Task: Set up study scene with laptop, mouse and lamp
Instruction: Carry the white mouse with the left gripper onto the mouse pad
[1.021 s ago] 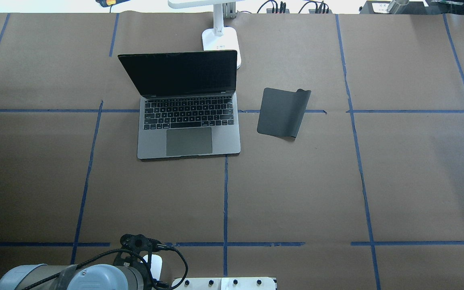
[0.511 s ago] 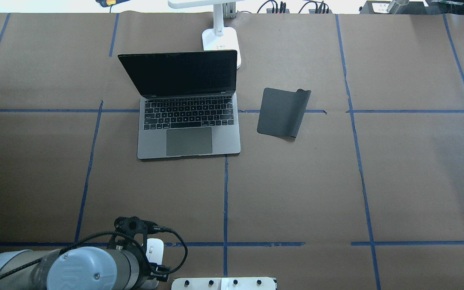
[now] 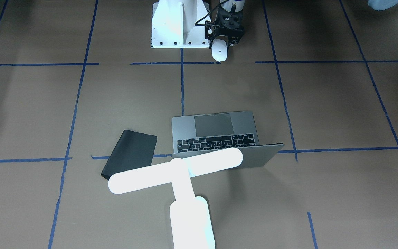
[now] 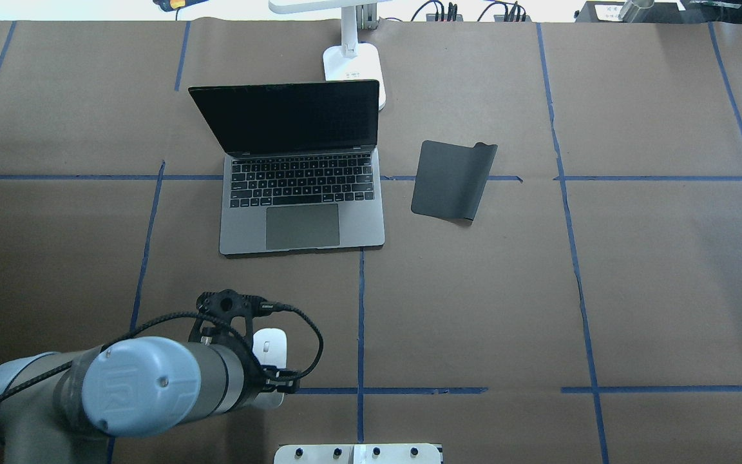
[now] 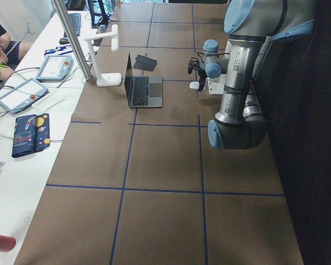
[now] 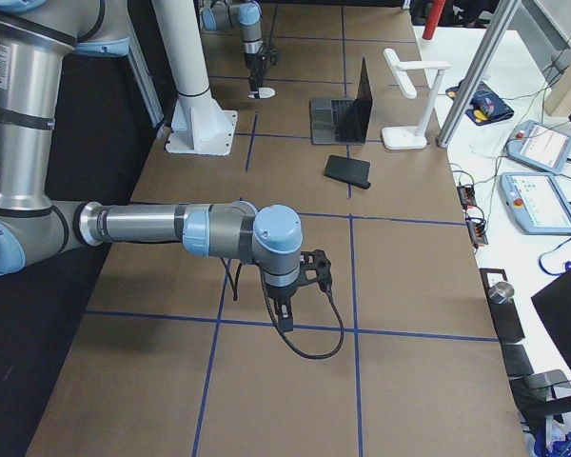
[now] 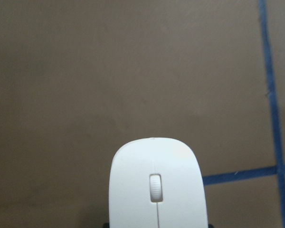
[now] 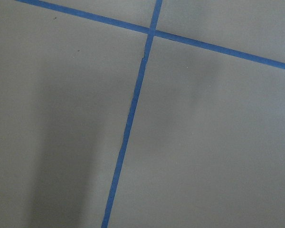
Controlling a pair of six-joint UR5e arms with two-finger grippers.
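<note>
The left gripper point(image 3: 223, 42) stays clamped on the mouse point(image 4: 270, 345) and carries it forward, past the blue tape line point(image 4: 409, 390) it sat behind a second ago, nearer the laptop point(image 4: 302, 222). The right gripper point(image 6: 285, 316) gapes, holding nothing.

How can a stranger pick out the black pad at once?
Start at the open laptop. On the robot's right of its keyboard lies a thin black pad, one far corner curled up. Nothing else is a plain black sheet; the lamp behind the laptop is white and upright.
</note>
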